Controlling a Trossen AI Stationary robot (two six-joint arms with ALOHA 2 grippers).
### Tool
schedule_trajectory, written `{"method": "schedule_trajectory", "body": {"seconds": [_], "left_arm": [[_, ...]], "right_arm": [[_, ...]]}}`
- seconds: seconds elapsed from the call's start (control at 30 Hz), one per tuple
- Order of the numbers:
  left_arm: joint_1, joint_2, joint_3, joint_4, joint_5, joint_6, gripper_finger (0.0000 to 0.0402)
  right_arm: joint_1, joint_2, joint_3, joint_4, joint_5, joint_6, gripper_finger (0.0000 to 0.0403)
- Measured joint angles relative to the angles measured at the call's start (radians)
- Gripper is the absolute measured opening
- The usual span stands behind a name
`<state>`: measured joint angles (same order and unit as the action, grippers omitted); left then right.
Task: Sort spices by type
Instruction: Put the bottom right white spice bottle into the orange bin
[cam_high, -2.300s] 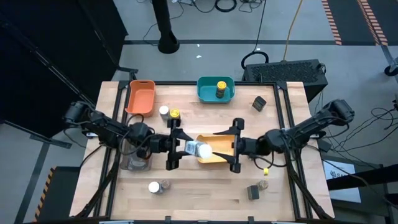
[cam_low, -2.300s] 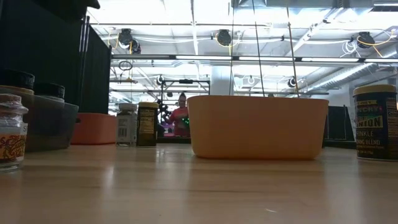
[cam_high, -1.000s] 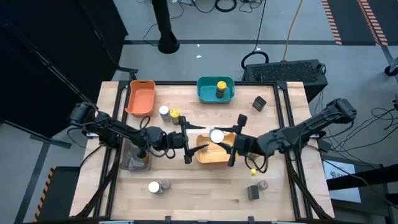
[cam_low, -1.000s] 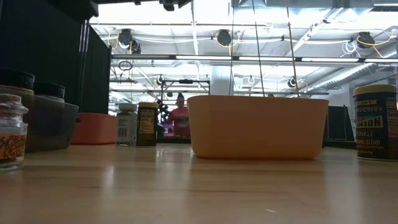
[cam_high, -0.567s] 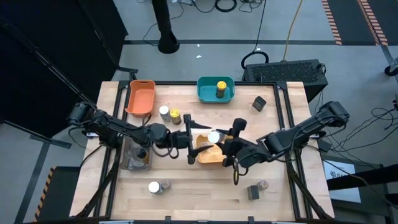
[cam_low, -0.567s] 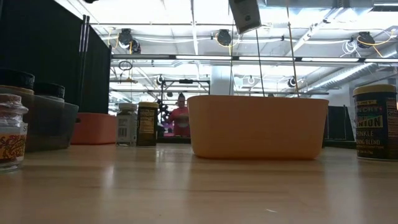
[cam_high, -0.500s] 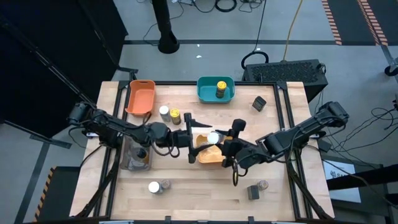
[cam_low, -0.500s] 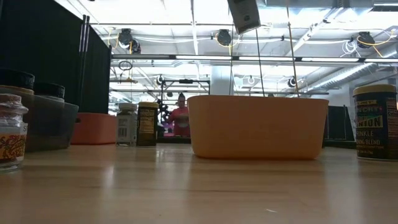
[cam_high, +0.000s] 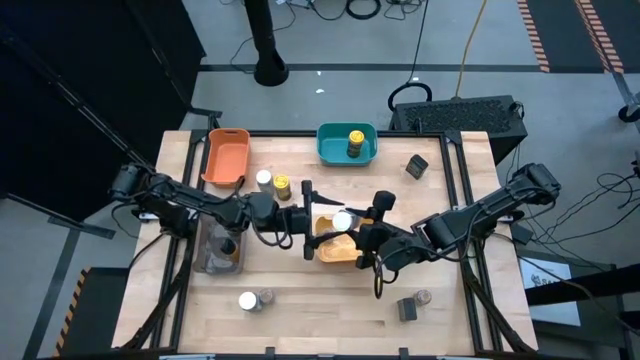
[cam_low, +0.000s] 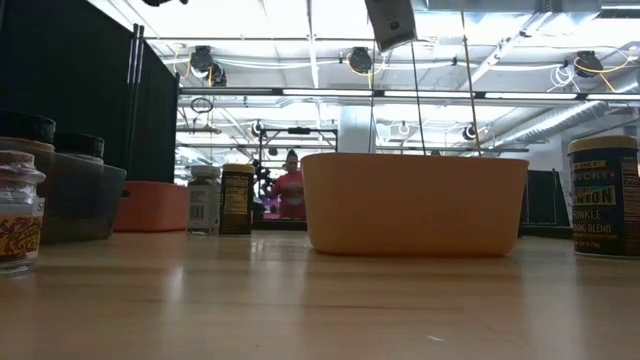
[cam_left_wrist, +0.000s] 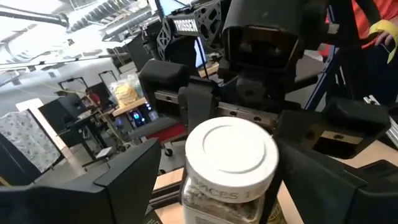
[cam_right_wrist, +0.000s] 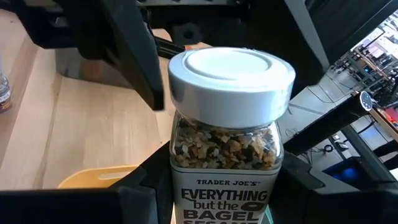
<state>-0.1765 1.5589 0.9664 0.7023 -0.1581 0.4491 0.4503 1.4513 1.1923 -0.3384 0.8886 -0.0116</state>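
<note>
The clear glass spice jar with a white lid (cam_right_wrist: 230, 118) stands upright, long axis vertical, lid up — held between the right gripper's (cam_high: 366, 232) fingers above the yellow rectangular plastic bin (cam_high: 338, 249) at the frame's centre. The left gripper (cam_high: 306, 219), fingers spread wide and holding nothing, faces it just beside. The teal bin (cam_high: 329, 147) at upper centre holds one yellow-lidded jar (cam_high: 354, 142); the orange bin (cam_high: 225, 158) sits upper left on the wooden counter (cam_high: 320, 310).
</note>
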Motion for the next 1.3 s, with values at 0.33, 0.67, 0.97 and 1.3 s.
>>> {"method": "schedule_trajectory", "body": {"seconds": [0.33,0.67,0.97,1.3], "left_arm": [[0.02,0.056,0.003,0.087,0.035,0.002,0.0313],[0.019,0.056,0.003,0.092,0.053,0.004,0.0228],[0.001,0.057,0.003,0.116,-0.006,0.005,0.0213],[0.024,-0.037,0.002,0.021,-0.264,-0.038,0.0213]], "right_arm": [[0.0,0.0,0.0,0.013,0.0,-0.005,0.0163],[0.0,0.0,0.0,0.013,-0.001,-0.005,0.0163],[0.0,0.0,0.0,0.021,-0.011,-0.005,0.0163],[-0.014,-0.077,-0.001,0.04,0.043,0.035,0.0382]]}}
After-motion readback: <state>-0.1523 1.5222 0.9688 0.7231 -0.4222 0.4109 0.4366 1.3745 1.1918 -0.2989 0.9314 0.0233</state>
